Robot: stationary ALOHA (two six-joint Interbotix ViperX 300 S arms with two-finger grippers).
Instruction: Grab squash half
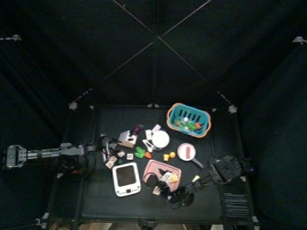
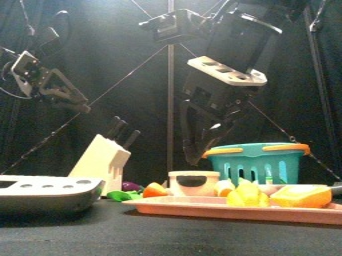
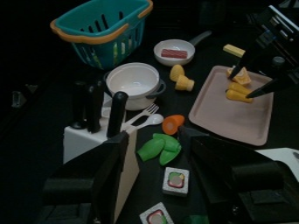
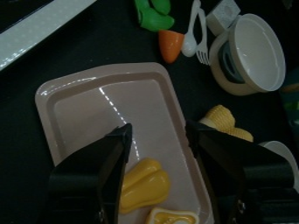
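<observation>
Black curtains enclose the desk. Pink tray sits at 5 o'clock, carrying the yellow squash half. Right tool hovers above it, jaws apart, empty. Left tool, at 9 o'clock, likewise open and empty.

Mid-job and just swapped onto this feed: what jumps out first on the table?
The teal basket at the table's back stands out most, with the white pot and the knife block nearer the middle. The pink tray holds yellow squash pieces, and the right claw hangs open directly above it. The left claw is open too, back at the table's left side beside the knife block.
</observation>
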